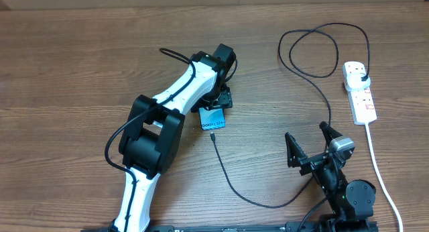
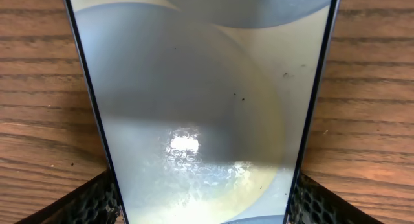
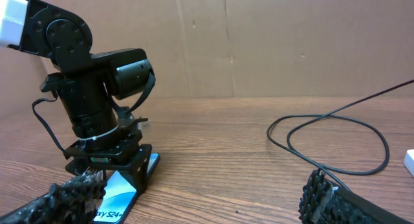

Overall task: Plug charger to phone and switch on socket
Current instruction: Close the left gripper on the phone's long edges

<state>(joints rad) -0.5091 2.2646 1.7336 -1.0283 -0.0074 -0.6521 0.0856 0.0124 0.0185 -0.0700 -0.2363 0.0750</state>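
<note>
The phone [image 1: 214, 120] lies flat on the table with its light-blue screen lit; it fills the left wrist view [image 2: 200, 101]. My left gripper [image 1: 218, 100] stands over its far end, one finger against each long edge [image 2: 207, 201], shut on it. The charger [image 1: 295, 64], a thin black cable, runs from a white plug [image 1: 362, 76] in the socket [image 1: 362, 101], loops, and ends with its tip [image 1: 211, 133] at the phone's near edge; I cannot tell whether it is inserted. My right gripper [image 1: 310, 145] is open and empty, near the front right [image 3: 200, 201].
The socket's white cord [image 1: 383, 175] runs along the right side toward the front edge. The charger's loop [image 3: 336, 136] lies on the wood ahead of my right gripper. A cardboard wall [image 3: 272, 43] stands behind the table.
</note>
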